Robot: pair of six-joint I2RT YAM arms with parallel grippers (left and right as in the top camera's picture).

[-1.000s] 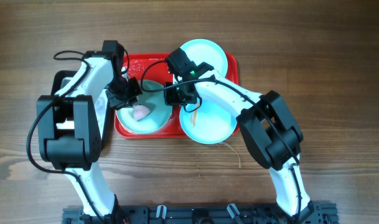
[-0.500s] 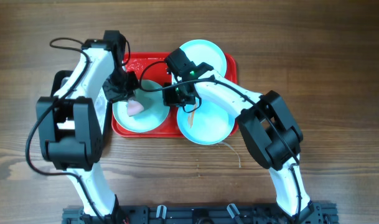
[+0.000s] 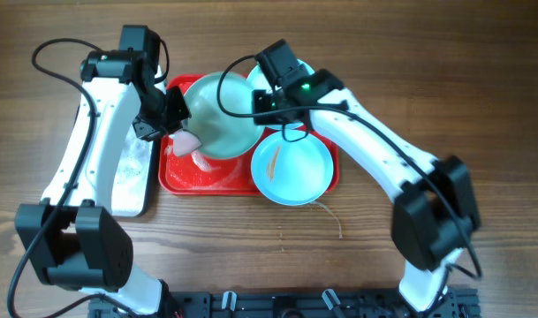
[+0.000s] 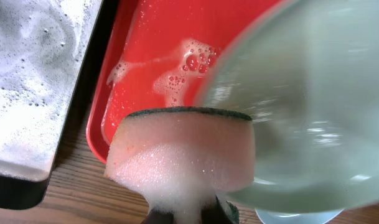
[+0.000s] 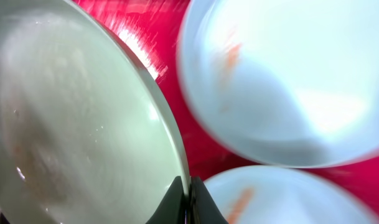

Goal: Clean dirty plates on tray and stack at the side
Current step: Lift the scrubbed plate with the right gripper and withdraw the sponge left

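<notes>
My right gripper (image 3: 256,106) (image 5: 188,199) is shut on the rim of one pale turquoise plate (image 3: 217,115) (image 5: 83,118) and holds it tilted above the red tray (image 3: 176,172) (image 4: 158,43). My left gripper (image 3: 176,124) (image 4: 180,218) is shut on a soapy pink sponge with a green back (image 3: 187,141) (image 4: 180,152), beside the plate's left edge (image 4: 301,106). A second plate with a brownish streak (image 3: 292,168) (image 5: 282,199) lies at the tray's front right. A third plate (image 3: 314,75) (image 5: 289,81) lies at the back right, partly hidden by my right arm.
A black-rimmed metal tray holding soapy foam (image 3: 132,172) (image 4: 33,81) lies left of the red tray. Foam patches lie on the red tray's floor (image 4: 183,65). A thin, bent pale mark shows on the wooden table in front of the red tray.
My right gripper has lifted the left plate off the tray and tilted it up. My left gripper with the sponge moved back and left, now beside the raised plate's edge.
</notes>
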